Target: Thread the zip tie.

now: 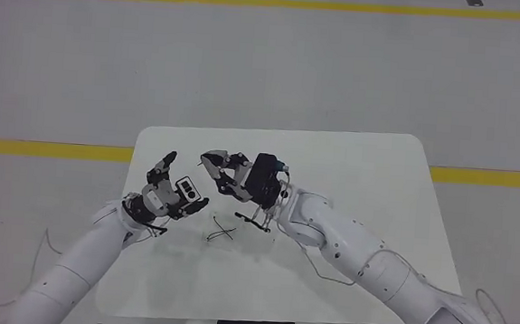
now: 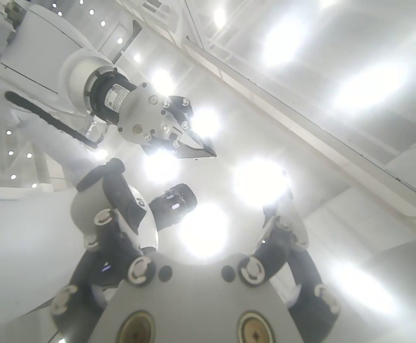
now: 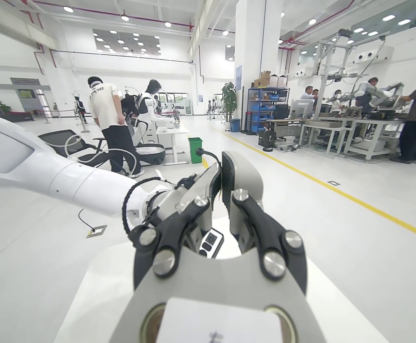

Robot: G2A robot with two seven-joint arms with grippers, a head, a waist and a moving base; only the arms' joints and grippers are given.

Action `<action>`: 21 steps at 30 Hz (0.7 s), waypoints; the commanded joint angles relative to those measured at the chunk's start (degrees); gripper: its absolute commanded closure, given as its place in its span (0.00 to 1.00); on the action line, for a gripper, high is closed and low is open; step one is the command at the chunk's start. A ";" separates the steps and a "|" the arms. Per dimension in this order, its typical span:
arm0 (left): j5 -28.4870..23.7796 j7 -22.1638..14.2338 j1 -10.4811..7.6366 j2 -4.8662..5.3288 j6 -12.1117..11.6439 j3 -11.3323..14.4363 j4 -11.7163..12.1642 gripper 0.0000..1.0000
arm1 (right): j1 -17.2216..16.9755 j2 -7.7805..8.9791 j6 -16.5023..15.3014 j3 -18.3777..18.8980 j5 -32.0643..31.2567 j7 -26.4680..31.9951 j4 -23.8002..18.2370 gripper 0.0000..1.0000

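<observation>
Thin black zip ties [image 1: 221,234] lie crossed on the white table [image 1: 359,169]. My left gripper [image 1: 183,186] is raised above the table's left part and points upward; its fingers [image 2: 130,211] stand wide open around nothing, seen as the left gripper [image 2: 227,201] against the ceiling. Just beside it hangs my right gripper [image 1: 209,160], also the right gripper [image 2: 208,151], pads pressed together. In the right wrist view the right gripper [image 3: 222,169] is shut; a thin dark sliver shows between the pads, which I cannot identify.
The table's right half and far side are bare white surface. Its front edge runs close under both arms. Grey floor with yellow lines [image 1: 271,1] surrounds the table. People and workbenches [image 3: 341,130] stand far off.
</observation>
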 commanded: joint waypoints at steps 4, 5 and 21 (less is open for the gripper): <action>0.00 -1.27 0.49 -0.17 0.00 0.16 -0.47 0.00 | -0.07 0.54 -0.05 -1.28 -1.17 -3.11 0.68 1.00; 0.00 -1.27 0.62 -0.20 0.00 0.22 -0.73 0.00 | 0.16 0.69 -0.05 -1.75 -1.14 -3.92 0.93 1.00; 0.00 -1.27 0.84 -0.73 0.00 0.17 -0.84 0.80 | 7.39 2.75 -0.05 -12.32 0.10 -15.58 5.74 1.00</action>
